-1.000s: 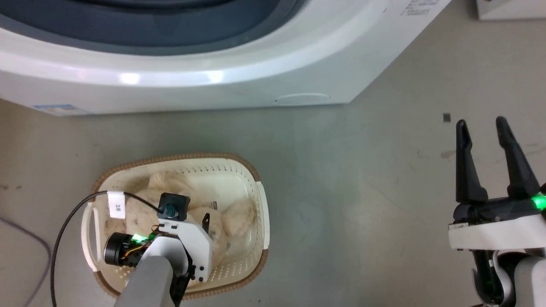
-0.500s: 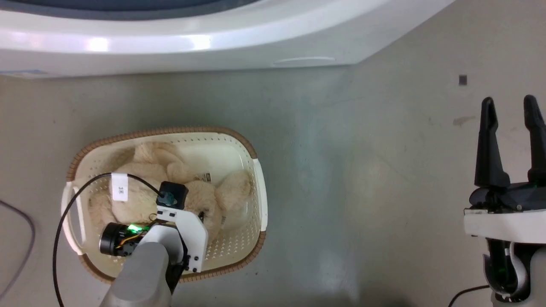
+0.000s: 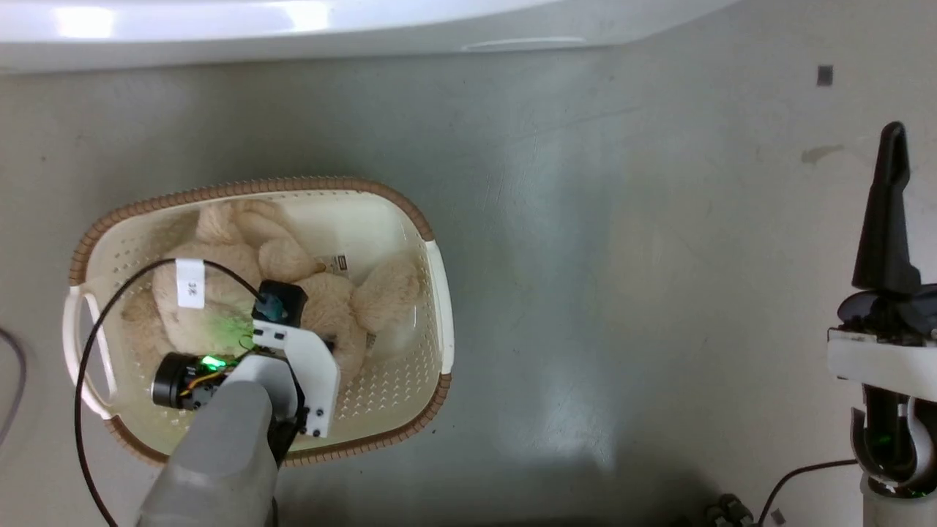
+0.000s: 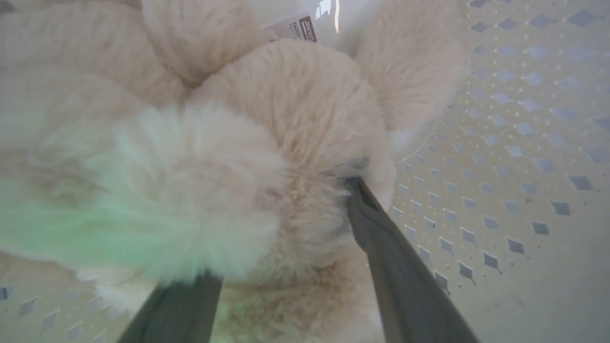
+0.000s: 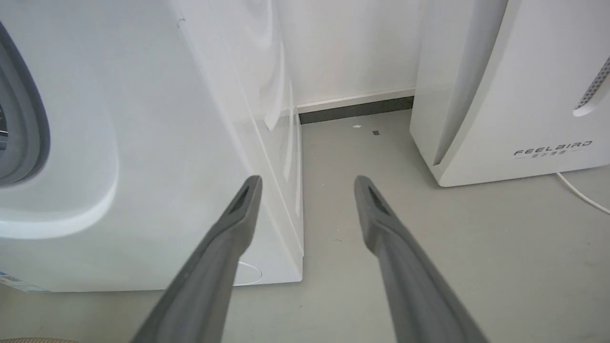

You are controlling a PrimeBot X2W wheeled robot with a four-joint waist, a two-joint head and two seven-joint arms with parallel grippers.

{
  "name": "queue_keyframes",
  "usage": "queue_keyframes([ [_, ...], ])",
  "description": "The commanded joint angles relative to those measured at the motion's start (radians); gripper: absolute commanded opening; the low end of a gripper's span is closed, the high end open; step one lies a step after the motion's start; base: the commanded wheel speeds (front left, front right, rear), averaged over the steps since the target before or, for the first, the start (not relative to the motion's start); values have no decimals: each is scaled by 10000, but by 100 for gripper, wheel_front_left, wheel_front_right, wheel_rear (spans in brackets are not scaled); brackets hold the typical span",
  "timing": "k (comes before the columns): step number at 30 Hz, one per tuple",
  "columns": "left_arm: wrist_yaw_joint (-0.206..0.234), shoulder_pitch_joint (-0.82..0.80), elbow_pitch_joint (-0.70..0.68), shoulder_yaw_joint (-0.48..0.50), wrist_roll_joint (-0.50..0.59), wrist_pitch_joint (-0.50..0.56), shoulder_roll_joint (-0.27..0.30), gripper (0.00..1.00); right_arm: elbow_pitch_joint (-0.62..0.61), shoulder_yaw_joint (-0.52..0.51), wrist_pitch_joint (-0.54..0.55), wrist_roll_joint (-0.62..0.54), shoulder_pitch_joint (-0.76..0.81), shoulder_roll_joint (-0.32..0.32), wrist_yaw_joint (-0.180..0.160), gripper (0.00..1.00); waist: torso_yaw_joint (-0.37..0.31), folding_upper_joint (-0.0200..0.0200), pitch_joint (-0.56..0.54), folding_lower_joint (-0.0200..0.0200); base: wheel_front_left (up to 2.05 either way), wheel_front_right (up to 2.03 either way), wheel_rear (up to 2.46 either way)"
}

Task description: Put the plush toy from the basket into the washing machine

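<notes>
Down in perforated oval basket point(image 3: 381, 384), left gripper point(image 4: 281, 226), fingers point(image 4: 395, 267) apart, astride fluffy cream plush toy point(image 4: 295, 95).

left gripper point(image 4: 281, 228): fingers spread, tips sunk in fur | plush toy point(image 4: 286, 95): bulges between them, green-tinted at left | basket point(image 4: 524, 143): perforated wall at right

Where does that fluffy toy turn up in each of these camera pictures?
Head view: plush toy lower left, lying in the basket.
Left wrist view: centre and left, the open left pincer straddling a fluffy lump.
Right wrist view: faces the washing machine and floor instead.
Shared landmarks: the basket's perforated wall; the washing machine's white front.
</notes>
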Motion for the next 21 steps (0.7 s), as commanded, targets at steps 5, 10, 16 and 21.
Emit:
queue_keyframes([
  [5,-126,-619,731,-202,-230,-67,111,100,-154,-129,-192,248,-382,-2,-6,100,-70,0,441,-1,0,0,0],
  [10,-198,-870,1246,-465,-294,-169,146,0,-200,-245,-297,411,-535,-2,-7,100,-146,0,592,-1,0,0,0],
  [16,-298,-1094,1860,-727,-443,-301,188,0,-230,-380,-421,616,-723,-2,-7,100,-229,0,544,-1,0,0,0],
  [21,-410,-1287,2374,-973,-568,-672,117,0,-196,-468,-525,748,-760,-2,-7,100,-225,0,298,-1,0,0,0],
])
